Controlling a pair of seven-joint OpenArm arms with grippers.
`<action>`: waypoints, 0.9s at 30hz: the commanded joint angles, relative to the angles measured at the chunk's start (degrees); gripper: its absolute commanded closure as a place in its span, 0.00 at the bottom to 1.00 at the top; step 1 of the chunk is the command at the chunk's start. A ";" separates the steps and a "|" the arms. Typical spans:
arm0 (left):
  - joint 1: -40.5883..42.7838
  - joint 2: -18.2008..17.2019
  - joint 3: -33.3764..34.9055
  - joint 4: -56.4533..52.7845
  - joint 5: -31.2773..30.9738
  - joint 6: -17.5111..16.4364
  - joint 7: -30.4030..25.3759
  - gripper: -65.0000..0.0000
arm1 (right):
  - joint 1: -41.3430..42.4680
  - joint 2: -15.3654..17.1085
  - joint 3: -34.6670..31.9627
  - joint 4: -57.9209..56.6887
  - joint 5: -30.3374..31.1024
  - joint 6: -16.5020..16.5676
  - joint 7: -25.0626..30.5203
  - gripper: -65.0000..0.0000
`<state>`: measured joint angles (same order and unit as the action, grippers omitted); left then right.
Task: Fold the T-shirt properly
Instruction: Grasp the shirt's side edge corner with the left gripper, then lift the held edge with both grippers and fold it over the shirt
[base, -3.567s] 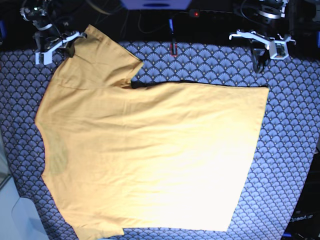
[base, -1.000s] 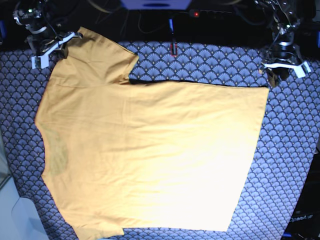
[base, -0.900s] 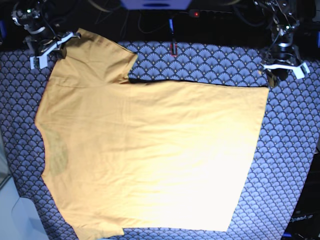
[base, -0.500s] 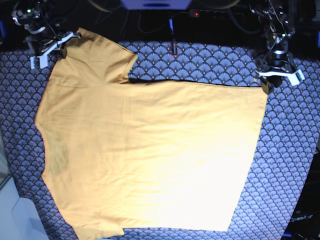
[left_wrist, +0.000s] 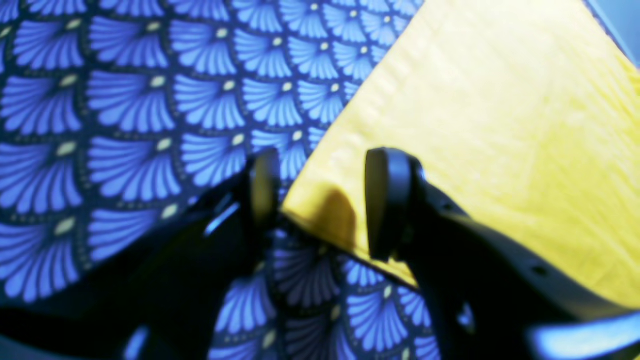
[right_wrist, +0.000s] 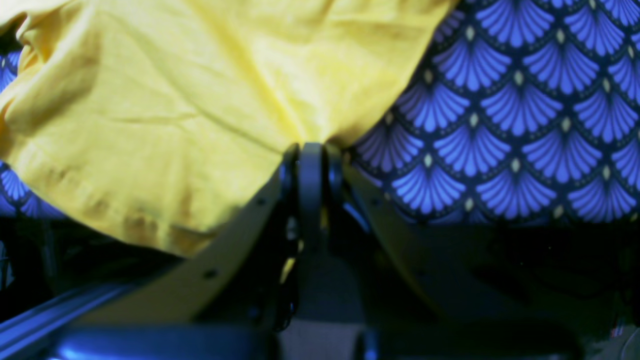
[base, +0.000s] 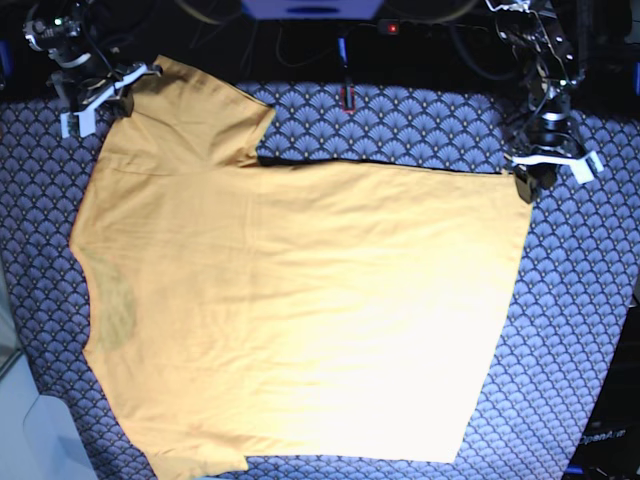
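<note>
The yellow-orange T-shirt (base: 300, 300) lies spread flat on the tablecloth, neck to the left and hem to the right. My right gripper (base: 133, 86) is at the far left sleeve. In the right wrist view this gripper (right_wrist: 311, 155) is shut on a pinch of the sleeve fabric (right_wrist: 175, 100). My left gripper (base: 527, 182) sits at the far right hem corner. Seen from the left wrist, it (left_wrist: 322, 200) is open, its two fingers standing either side of the shirt's corner (left_wrist: 500, 125), which lies flat between them.
The blue-grey scallop-patterned tablecloth (base: 420, 125) covers the table. A small dark red object (base: 347, 97) lies behind the shirt. Cables and a power strip with a red light (base: 392, 27) run along the dark back edge. A pale floor area (base: 30, 430) shows at the lower left.
My left gripper has moved left and down to the hem corner, and has opened. The right gripper keeps its hold on the sleeve and has not moved.
</note>
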<state>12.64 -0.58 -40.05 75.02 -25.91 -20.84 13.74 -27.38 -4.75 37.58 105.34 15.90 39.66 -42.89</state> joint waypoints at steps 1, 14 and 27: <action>0.15 -0.17 -0.08 0.27 0.11 0.14 1.16 0.58 | -0.36 0.67 0.26 0.90 0.76 0.34 0.83 1.00; 0.85 0.27 -0.08 0.80 -0.15 0.05 1.16 0.68 | 0.17 1.46 0.26 0.99 0.76 0.34 -1.81 1.00; 1.03 0.18 -0.08 2.38 -0.24 0.05 1.25 0.97 | -0.10 1.46 0.26 0.99 0.76 0.34 -1.55 1.00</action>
<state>13.47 -0.14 -40.05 76.47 -25.93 -20.60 15.44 -27.20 -3.81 37.58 105.34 15.92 39.66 -45.41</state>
